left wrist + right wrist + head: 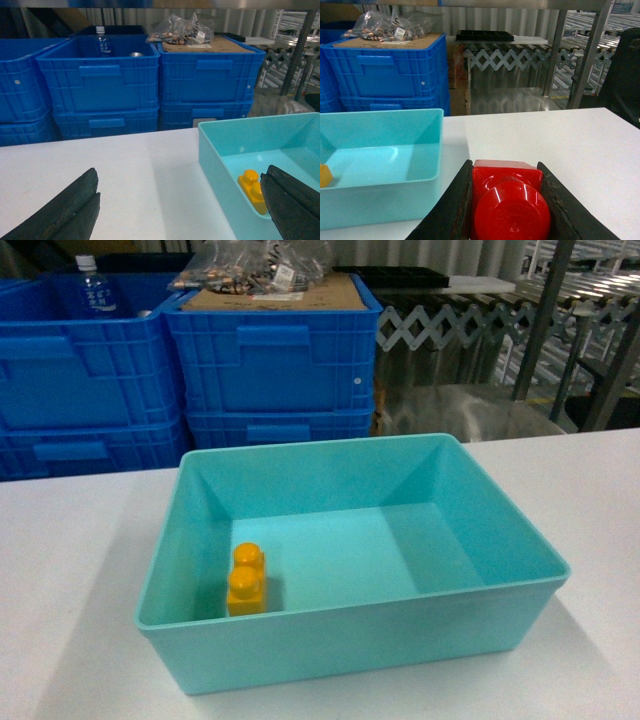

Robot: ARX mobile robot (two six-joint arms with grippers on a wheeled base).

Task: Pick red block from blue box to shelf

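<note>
The red block (507, 200) sits between the two black fingers of my right gripper (504, 167), which is shut on it, stud facing the camera. It hangs above the white table, just right of the blue box (380, 195). The blue box (350, 650) stands mid-table and holds only a yellow two-stud brick (246, 580). My left gripper (182, 172) is open above the table, in front of the blue box and to its left. The silver shelf (580, 50) rises behind the table at the right. Neither gripper shows in the head view.
Dark blue ribbed crates (270, 360) are stacked behind the table's far edge, one holding a water bottle (93, 287), another topped with cardboard and a plastic bag (260, 265). White tabletop (560, 135) stretches right of the box.
</note>
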